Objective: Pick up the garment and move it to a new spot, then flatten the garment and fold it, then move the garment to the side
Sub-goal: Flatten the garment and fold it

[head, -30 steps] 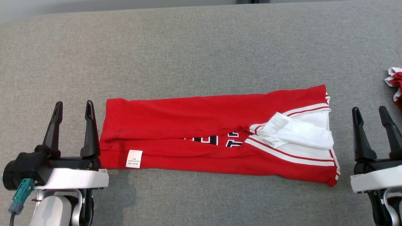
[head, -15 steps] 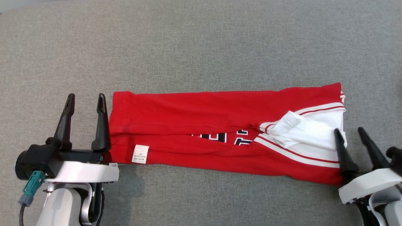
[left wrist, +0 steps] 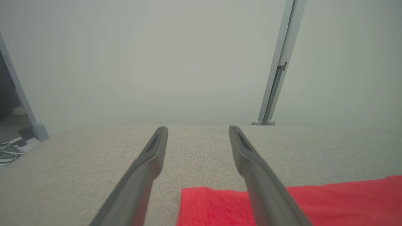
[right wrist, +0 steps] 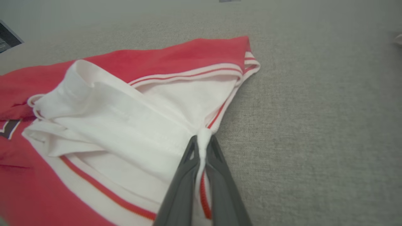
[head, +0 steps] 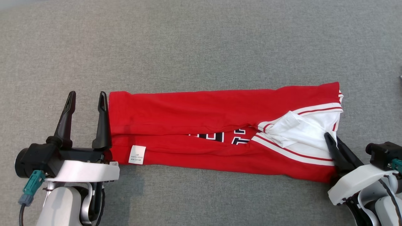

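Garment (head: 201,125), red with white trim and a care tag, lies folded in a long strip across the grey fabric surface (head: 201,47). Right gripper (head: 331,137) is clamped on the white edge at the strip's right end. Left gripper (head: 87,94) is spread wide and empty, its inner finger along the strip's left hem.

I see a red garment (head: 194,116) with a white section, red-and-white stripes (head: 292,153), black white-edged lettering (head: 216,137) and a white label (head: 137,154). The surface (head: 201,47) is speckled grey. The left gripper (head: 87,93) and right gripper (head: 332,137) are black on white mounts (head: 84,172).
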